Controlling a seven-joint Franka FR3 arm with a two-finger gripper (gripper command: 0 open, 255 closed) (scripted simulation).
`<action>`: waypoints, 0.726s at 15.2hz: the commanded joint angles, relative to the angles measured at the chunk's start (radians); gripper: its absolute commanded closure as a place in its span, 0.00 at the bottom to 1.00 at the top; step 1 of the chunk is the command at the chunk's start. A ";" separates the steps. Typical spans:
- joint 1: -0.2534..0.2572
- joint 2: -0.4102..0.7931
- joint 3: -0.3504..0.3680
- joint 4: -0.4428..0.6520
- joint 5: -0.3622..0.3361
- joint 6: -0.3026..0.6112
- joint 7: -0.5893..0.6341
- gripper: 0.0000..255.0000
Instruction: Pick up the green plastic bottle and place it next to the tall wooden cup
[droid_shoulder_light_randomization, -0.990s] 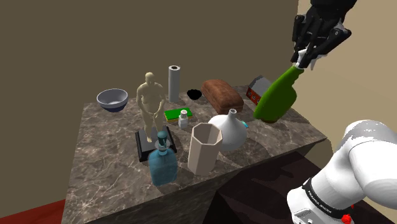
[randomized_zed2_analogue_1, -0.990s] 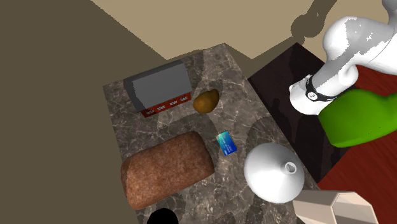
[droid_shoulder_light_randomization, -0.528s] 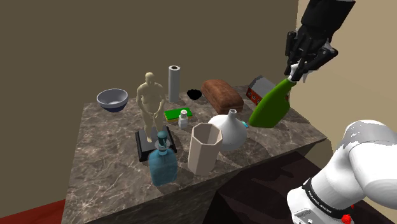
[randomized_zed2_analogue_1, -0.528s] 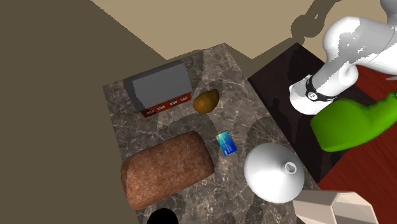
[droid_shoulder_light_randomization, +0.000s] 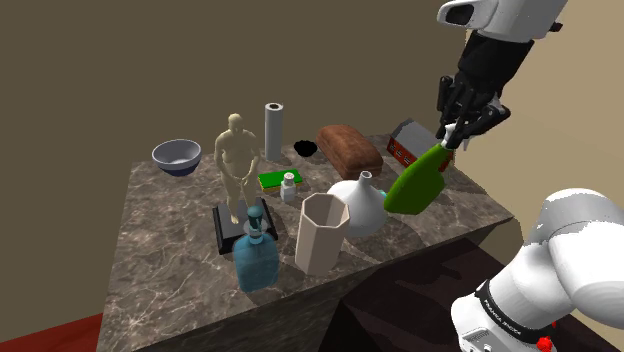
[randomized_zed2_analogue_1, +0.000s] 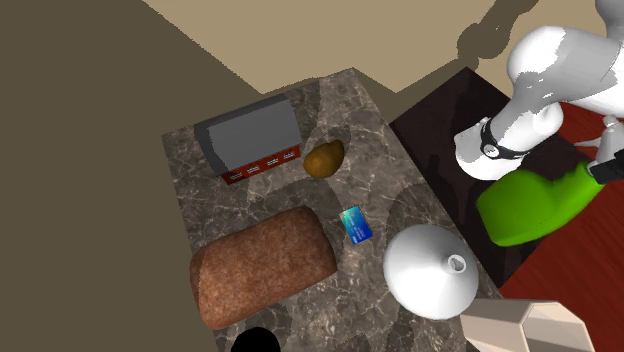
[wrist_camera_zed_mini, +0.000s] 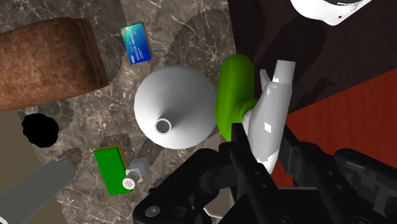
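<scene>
By my reading the task is sitting in its carry step. The end effector (droid_shoulder_light_randomization: 452, 135) is pinching the green bottle (droid_shoulder_light_randomization: 415, 187) by its pale neck, and the bottle is hanging clear of the counter (droid_shoulder_light_randomization: 160, 250), not yet set down. It is dangling below the end effector, tilted, with its body slanting toward the white vase (droid_shoulder_light_randomization: 360, 203) and hovering just beside it, over the counter's edge at the shoulder view's right. The tall pale cup (droid_shoulder_light_randomization: 320, 233) is standing beyond that vase, at the counter's near edge. The next move is likely calling for a pass over or around the vase, then lowering the bottle upright onto bare counter beside the cup.
</scene>
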 joint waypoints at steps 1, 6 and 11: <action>0.000 -0.010 -0.002 -0.035 -0.001 0.026 0.001 1.00; 0.001 -0.027 -0.003 -0.112 -0.002 0.086 0.006 1.00; 0.001 -0.039 -0.005 -0.186 -0.004 0.147 0.011 1.00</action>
